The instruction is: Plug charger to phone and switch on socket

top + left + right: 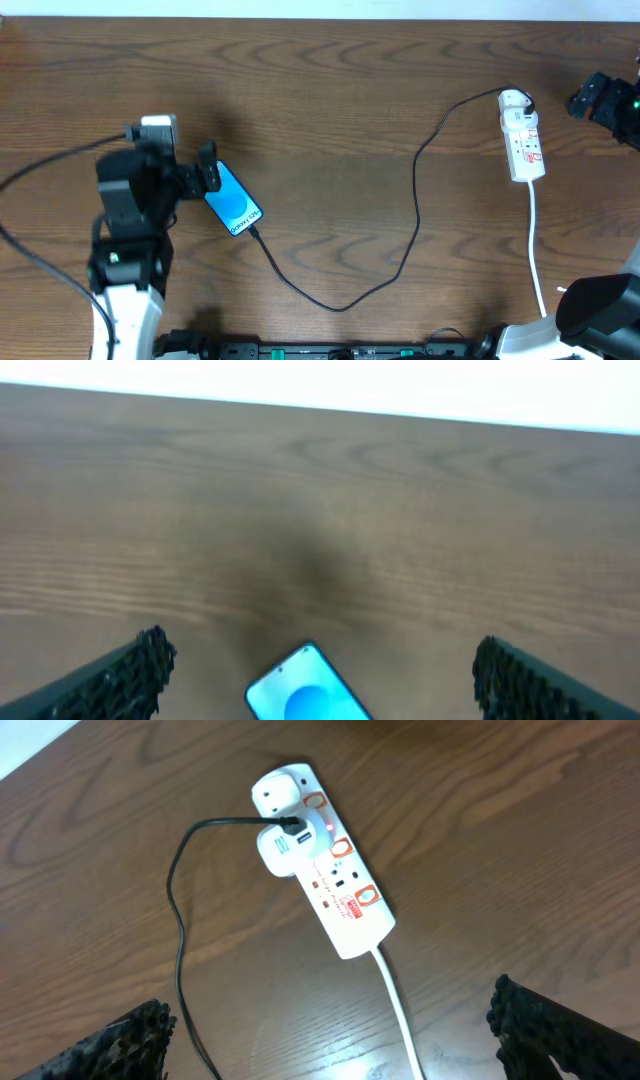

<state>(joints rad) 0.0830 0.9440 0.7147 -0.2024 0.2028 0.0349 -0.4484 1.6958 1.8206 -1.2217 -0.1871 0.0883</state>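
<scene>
Socket point(325, 860): far right, long axis fore-and-aft, just ahead of right gripper point(330, 1015), fingers spread, empty | phone point(232, 203): just right of left gripper point(210, 167), likewise spread; charger point(415, 200) meets its near end.

Blue phone point(233, 203); white socket point(322, 858), red marks; black charger point(400, 255)

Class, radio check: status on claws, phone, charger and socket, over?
Left claw open at phone; right claw open near socket. Charger runs socket to phone's end, looks plugged. One switch seems lit. Nothing in the way.
</scene>
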